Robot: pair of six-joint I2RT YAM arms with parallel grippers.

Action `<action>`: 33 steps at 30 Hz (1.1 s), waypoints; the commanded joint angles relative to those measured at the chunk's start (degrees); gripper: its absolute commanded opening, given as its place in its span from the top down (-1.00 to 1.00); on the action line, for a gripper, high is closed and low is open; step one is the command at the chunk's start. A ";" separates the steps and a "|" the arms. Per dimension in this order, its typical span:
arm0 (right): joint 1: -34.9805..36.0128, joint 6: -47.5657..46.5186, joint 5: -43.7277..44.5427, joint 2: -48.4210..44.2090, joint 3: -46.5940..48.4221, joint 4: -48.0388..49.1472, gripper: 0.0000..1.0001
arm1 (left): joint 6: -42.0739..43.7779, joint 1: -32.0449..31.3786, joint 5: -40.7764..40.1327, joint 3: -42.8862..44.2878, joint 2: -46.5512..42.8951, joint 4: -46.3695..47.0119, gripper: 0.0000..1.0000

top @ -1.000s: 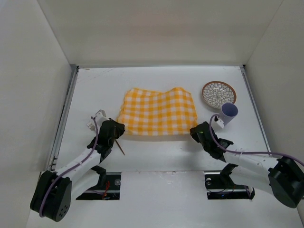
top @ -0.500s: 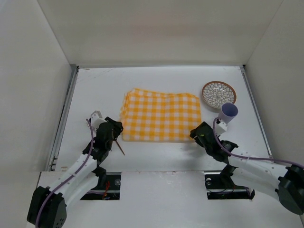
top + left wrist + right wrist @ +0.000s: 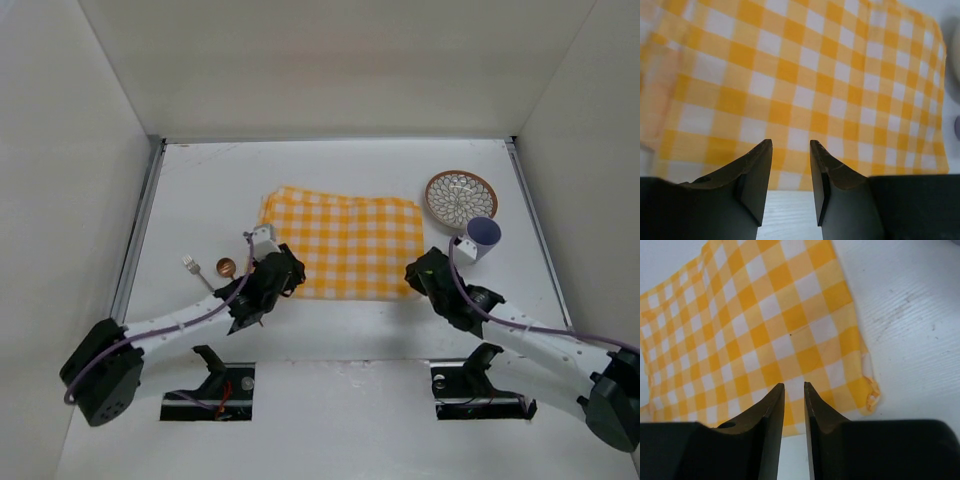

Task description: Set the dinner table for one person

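The left gripper (image 3: 790, 145) holds its two dark fingers (image 3: 757, 175) parted with nothing between them, poised just above the near edge of the yellow-and-white checked cloth (image 3: 345, 245), toward its left corner. At the cloth's near right corner the right gripper (image 3: 794, 387) shows only a narrow slit between its fingers (image 3: 772, 420). Checked fabric is visible through the gap, and nothing is pinched in it.

The cloth itself lies spread and largely flat, though its far left corner looks slightly doubled over. Beneath it is the dinner table (image 3: 330, 170), the wide matte white top that extends past the cloth on every side.

Nothing has been placed on the cloth. A patterned dish (image 3: 461, 197) with a brown rim sits just off its far right corner, with a lilac cup (image 3: 482, 238) upright beside the dish and close to the cloth's right edge. Left of the cloth, beyond the left arm, lie what appear to be a fork (image 3: 190, 268) and the copper-coloured bowl of a spoon (image 3: 226, 267). They are near each other, and the spoon's handle is hidden by the arm.

The setting appears to be at an early stage. The cloth looks laid out, with perhaps a final smoothing left to do. The dish, cup and cutlery all remain to be brought onto or beside the cloth to make up the single place.
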 commanded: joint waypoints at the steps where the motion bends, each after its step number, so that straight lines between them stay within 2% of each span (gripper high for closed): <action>1: 0.12 -1.45 -2.08 3.58 1.65 5.74 0.44 | 0.42 -4.39 0.59 3.79 6.85 6.24 0.33; 4: 0.21 -0.57 -6.21 9.99 -0.02 11.01 0.42 | -0.20 -5.02 1.74 4.85 12.30 8.00 0.33; 8: 0.21 0.66 -7.89 16.16 -1.52 15.94 0.42 | -1.25 -0.64 0.86 2.31 14.34 9.85 0.35; 12: -0.58 0.66 -8.33 19.50 -1.61 18.14 0.42 | -2.13 4.73 0.16 -2.87 11.89 10.64 0.36; 16: -4.26 -0.13 -8.77 22.40 -1.26 21.04 0.43 | -2.83 8.34 0.51 -7.53 9.51 10.64 0.36; 22: -7.08 -2.23 -10.09 26.80 1.55 23.07 0.43 | -4.42 9.92 0.86 -10.45 6.35 10.64 0.36; 25: -7.61 -3.38 -10.53 27.24 2.79 23.07 0.38 | -4.42 9.66 0.95 -10.27 5.38 10.03 0.35; 28: -8.58 -4.43 -10.44 25.67 2.88 22.72 0.23 | -4.42 9.22 1.12 -10.53 3.19 9.42 0.35; 30: -8.58 -5.05 -10.53 22.51 2.44 21.76 0.11 | -4.07 9.66 1.12 -10.45 0.99 8.10 0.35; 33: -8.23 -4.18 -8.96 16.02 0.86 18.34 0.12 | -3.63 10.10 1.12 -9.13 -2.35 5.82 0.35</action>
